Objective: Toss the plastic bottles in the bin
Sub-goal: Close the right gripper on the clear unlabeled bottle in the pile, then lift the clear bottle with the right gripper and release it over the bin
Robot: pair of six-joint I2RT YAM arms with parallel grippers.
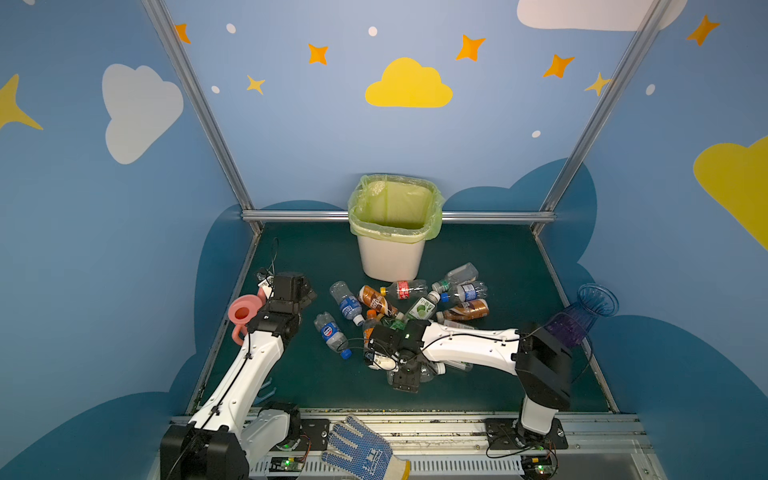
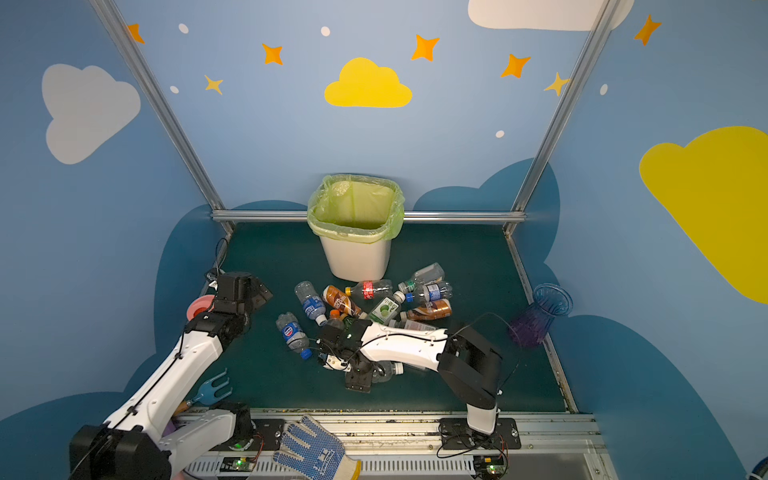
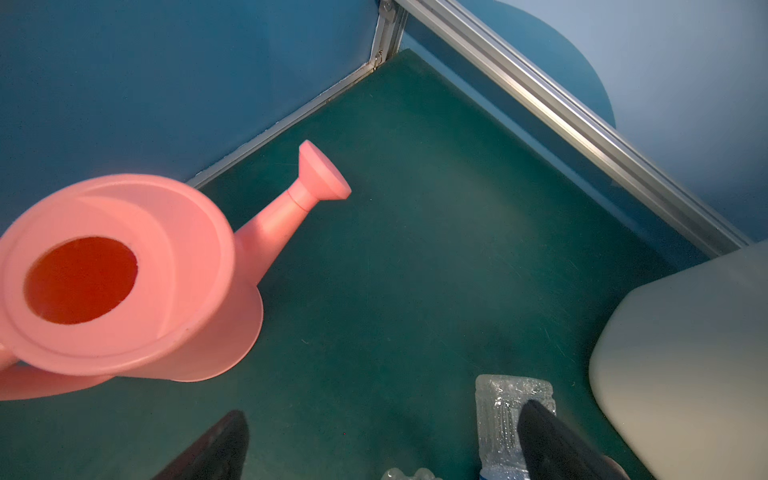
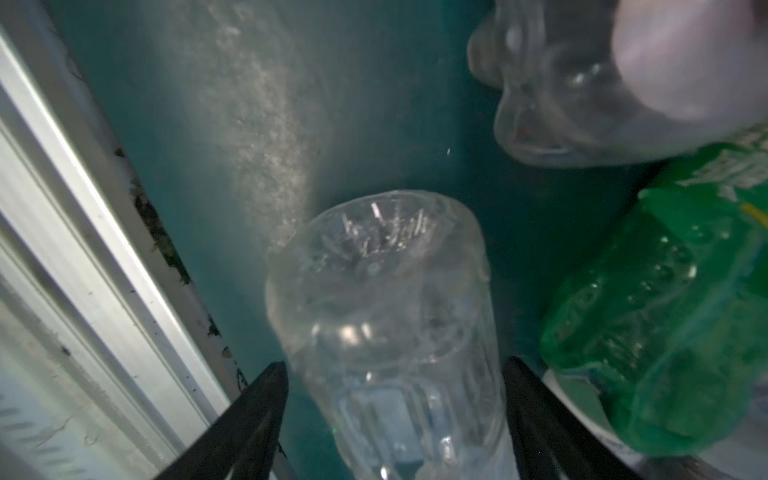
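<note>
The right gripper [image 4: 395, 370] straddles a clear, ribbed, thin-walled plastic bottle [image 4: 374, 270] lying well apart from the white tapered bin [image 1: 390, 257]; whether its jaws pinch yet I cannot tell. Such slick, crushable plastic could squirt sideways into the crinkled green bottle [image 4: 665, 311] beside it. The left gripper [image 3: 382, 440] hangs wide, empty

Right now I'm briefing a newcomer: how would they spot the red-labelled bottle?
Find the white bin at the back of the green table. A clear bottle lies on its side just before the bin's base. Only it wears a red label.
</note>
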